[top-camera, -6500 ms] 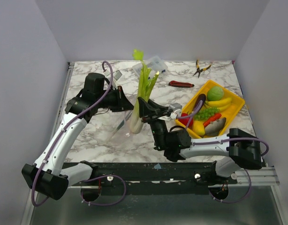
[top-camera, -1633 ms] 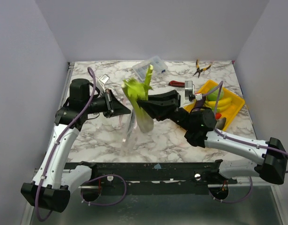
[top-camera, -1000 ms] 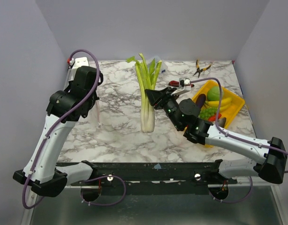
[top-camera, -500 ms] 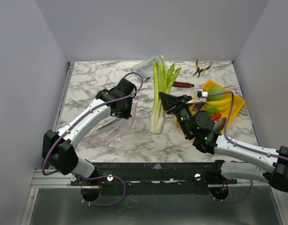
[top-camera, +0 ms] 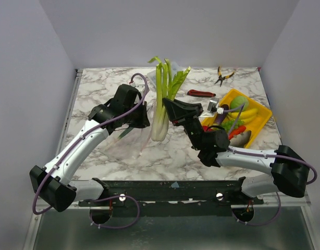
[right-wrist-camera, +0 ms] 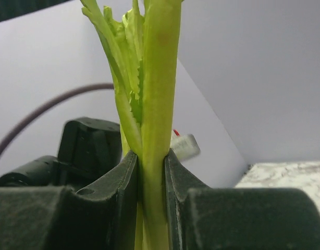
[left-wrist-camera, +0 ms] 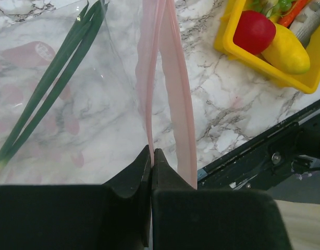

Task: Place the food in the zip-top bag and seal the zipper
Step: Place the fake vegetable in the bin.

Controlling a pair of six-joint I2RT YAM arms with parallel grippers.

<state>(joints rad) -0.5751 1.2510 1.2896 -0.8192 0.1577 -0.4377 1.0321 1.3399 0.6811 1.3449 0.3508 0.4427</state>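
Note:
My right gripper (top-camera: 169, 108) is shut on the long green-white celery stalk (top-camera: 161, 107) and holds it upright above the table; in the right wrist view the stalk (right-wrist-camera: 156, 104) stands between the shut fingers (right-wrist-camera: 126, 182). My left gripper (top-camera: 141, 117) is just left of the celery and is shut on the pink zipper strip (left-wrist-camera: 165, 78) of the clear zip-top bag (top-camera: 130, 145). The bag's mouth stands slightly parted. A long dark green leaf (left-wrist-camera: 50, 104) shows through the bag (left-wrist-camera: 97, 125). A red tomato (left-wrist-camera: 252, 31) and a yellow piece (left-wrist-camera: 286, 49) lie in the yellow tray (top-camera: 256, 125).
A red-handled tool (top-camera: 201, 94) and small pliers (top-camera: 222, 76) lie at the back right. The yellow tray holds more toy food, with a green ball (top-camera: 239, 103) at its far end. The table's front rail (left-wrist-camera: 264, 156) runs close below the bag.
My right gripper has lifted the celery a little. The left gripper has stayed on the bag's mouth and lowered it a little.

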